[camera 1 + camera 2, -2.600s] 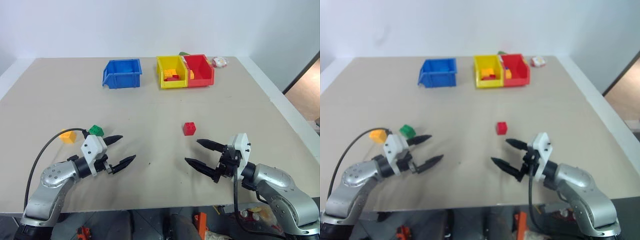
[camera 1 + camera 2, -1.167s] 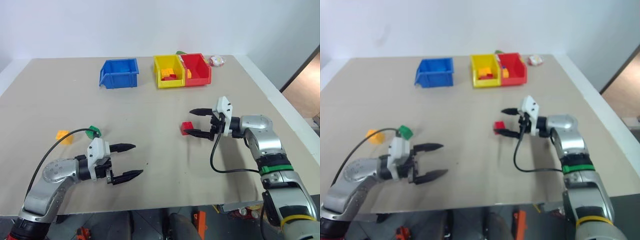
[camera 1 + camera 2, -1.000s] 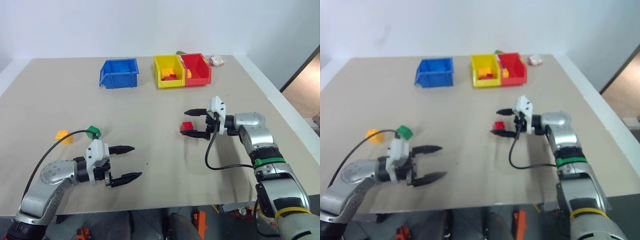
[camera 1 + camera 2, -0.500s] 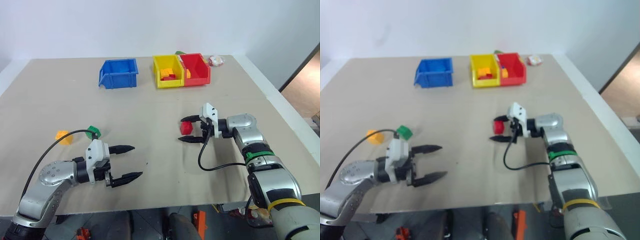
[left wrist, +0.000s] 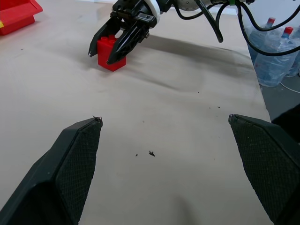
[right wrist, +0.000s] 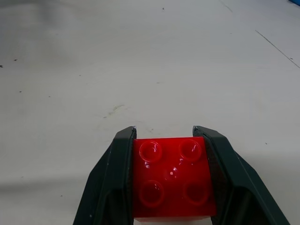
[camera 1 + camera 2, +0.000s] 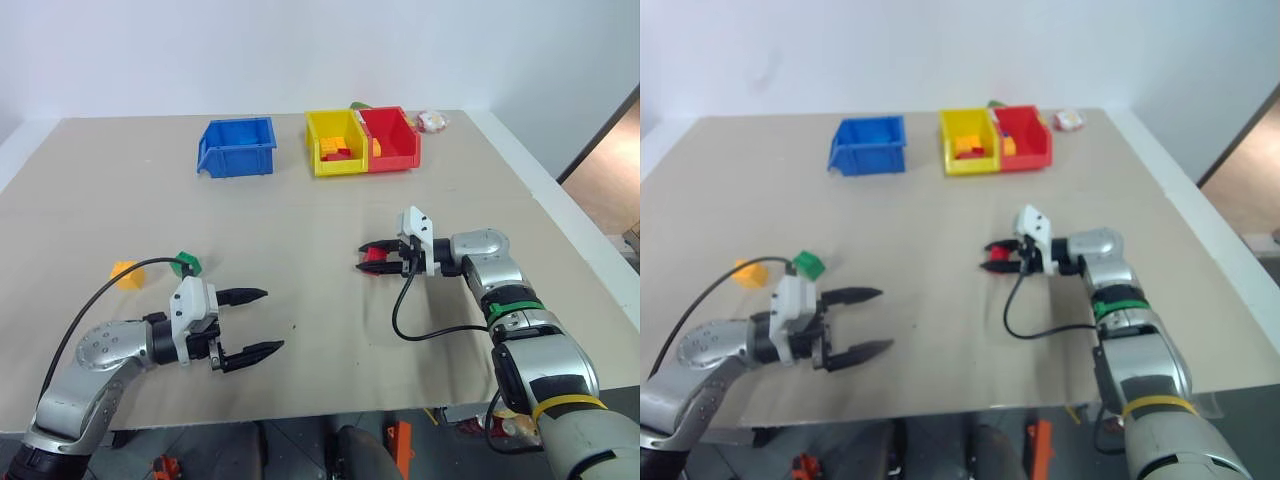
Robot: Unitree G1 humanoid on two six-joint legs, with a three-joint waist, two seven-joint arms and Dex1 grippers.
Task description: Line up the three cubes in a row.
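The red cube (image 7: 375, 256) sits on the table right of centre, studs up. My right gripper (image 7: 363, 258) is shut on it, and the right wrist view shows its two fingers pressed against opposite sides of the red cube (image 6: 171, 176). The green cube (image 7: 187, 264) and the yellow-orange cube (image 7: 125, 273) lie close together at the table's left. My left gripper (image 7: 272, 320) hovers open and empty just right of them, pointing toward the red cube (image 5: 111, 51).
A blue bin (image 7: 238, 146) stands at the back. Joined yellow (image 7: 340, 143) and red (image 7: 393, 138) bins holding loose bricks stand to its right. A small white and red object (image 7: 436, 122) lies at the back right corner. A cable trails from each wrist.
My right gripper, open around the red cube half a second ago, has shut on it. The left arm has stayed where it was.
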